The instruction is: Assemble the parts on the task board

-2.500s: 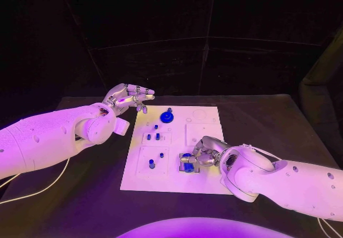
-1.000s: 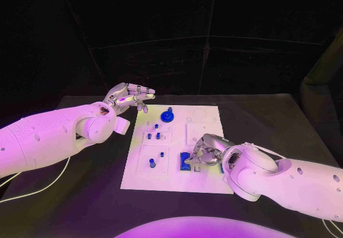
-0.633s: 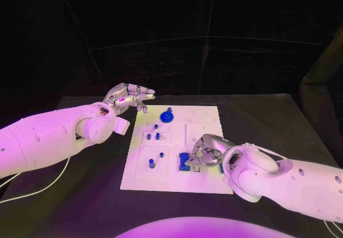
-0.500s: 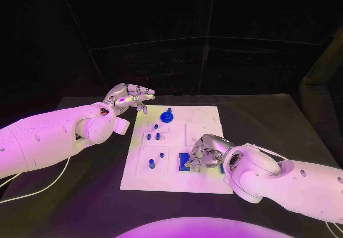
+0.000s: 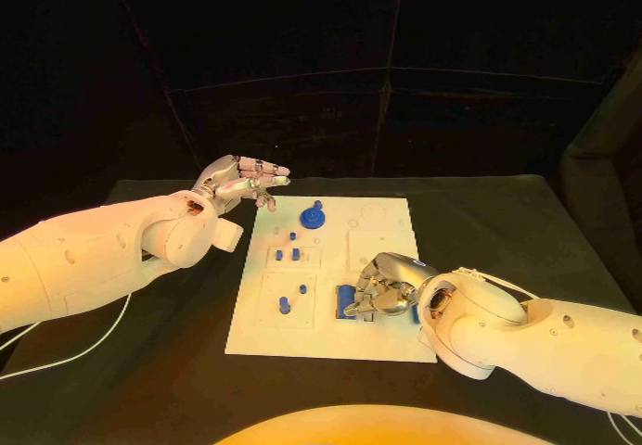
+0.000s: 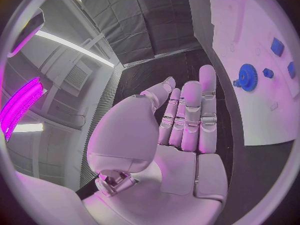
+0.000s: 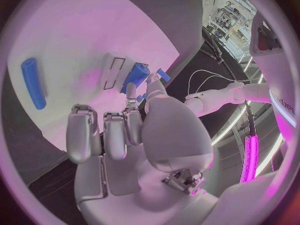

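1. Right hand (image 5: 384, 289) rests low over the near right part of the task board (image 5: 381, 338), its fingers curled just right of a blue block (image 5: 351, 301) that sits on the board; the fingers cover part of the block, so its full shape is hard to make out.
2. Left hand (image 5: 244, 186) is raised above the table (image 5: 160, 371) just off the board's far left corner, holding nothing, with its fingers apart and lightly bent.
3. Task board is a white rectangular plate lying flat in the middle of the black table, with square outlines marked on it.
4. Blue gear (image 5: 312, 219), round and toothed, stands near the board's far edge with a short post rising from it; the left wrist view also shows it (image 6: 247, 77).
5. Two small blue pegs (image 5: 285, 253) sit together in the left-hand middle square, a third just beyond it, and two more (image 5: 285, 303) in the square nearer the robot.
6. Loose blue cylinder (image 7: 33, 82) lies on its side on the board in the right wrist view, well apart from the hand.
7. Several of the small parts are too tiny to tell their exact shapes.
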